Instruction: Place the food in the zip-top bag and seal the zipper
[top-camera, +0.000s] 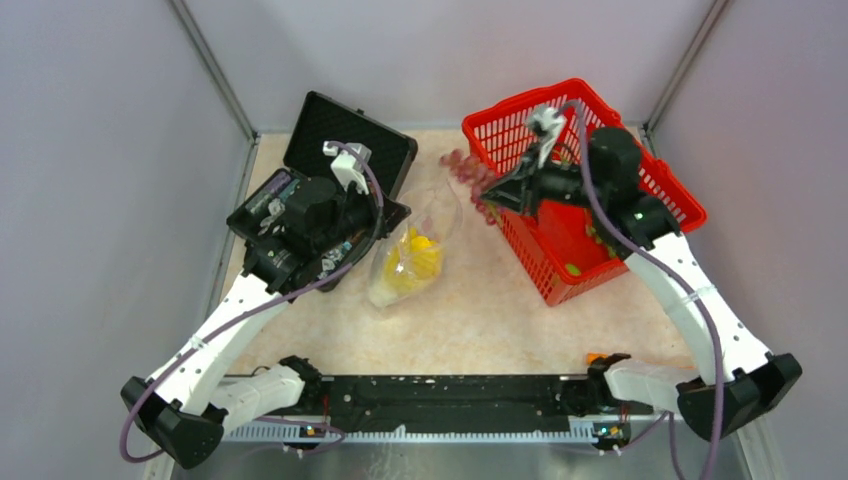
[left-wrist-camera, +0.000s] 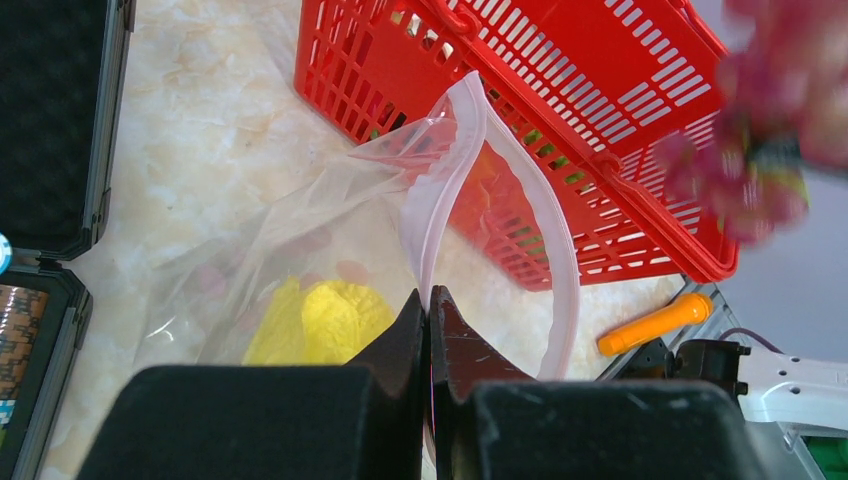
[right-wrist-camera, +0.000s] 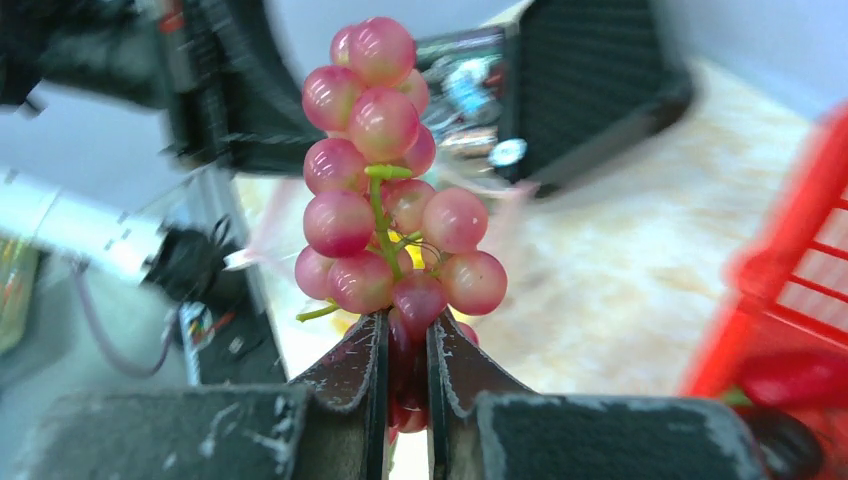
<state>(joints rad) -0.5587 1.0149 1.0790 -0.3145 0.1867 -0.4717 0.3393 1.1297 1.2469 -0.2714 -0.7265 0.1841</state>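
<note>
The right arm (top-camera: 700, 300) reaches from 5 o'clock toward 10. The right jaws pinch one end of the red-purple grapes (right-wrist-camera: 385, 200), whose long axis runs on toward 10, beyond the red basket (top-camera: 530, 250). The left arm (top-camera: 215, 320) leans toward 1 o'clock, the left jaws pressed on the zipper (left-wrist-camera: 437, 205). The zip-top bag (top-camera: 385, 285) lies at 7 o'clock of the grapes, mouth toward 1.

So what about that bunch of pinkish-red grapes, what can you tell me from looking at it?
The bunch of pinkish-red toy grapes is a cluster of glossy, plastic-looking round berries on a thin green stem. The right gripper is shut on one end of it, so the rest sticks out past the fingertips. It is held in the air above the table, beside a corner of the red plastic basket and close to the clear bag.
</note>
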